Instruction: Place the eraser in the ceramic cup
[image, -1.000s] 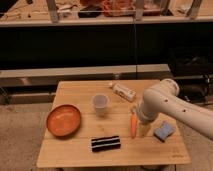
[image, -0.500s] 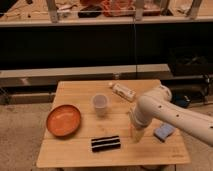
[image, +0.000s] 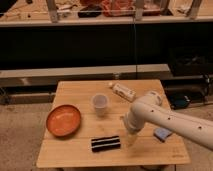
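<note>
While hovering at lower centre with gripper (image: 131, 138) spread wide and empty, just right of eraser (image: 105, 143), apparently at the reaching step. Next: straddle eraser, pinch, carry up-left to ceramic cup (image: 100, 104).

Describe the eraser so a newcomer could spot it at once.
Find the wooden table; near its front edge, between the orange plate and the gripper hanging just right of it, lies the eraser. It alone is flat, black and rectangular, with two pale lengthwise stripes.

Arm (image: 167, 119) swung left; pincer (image: 131, 140) now just right of eraser (image: 105, 143).
</note>
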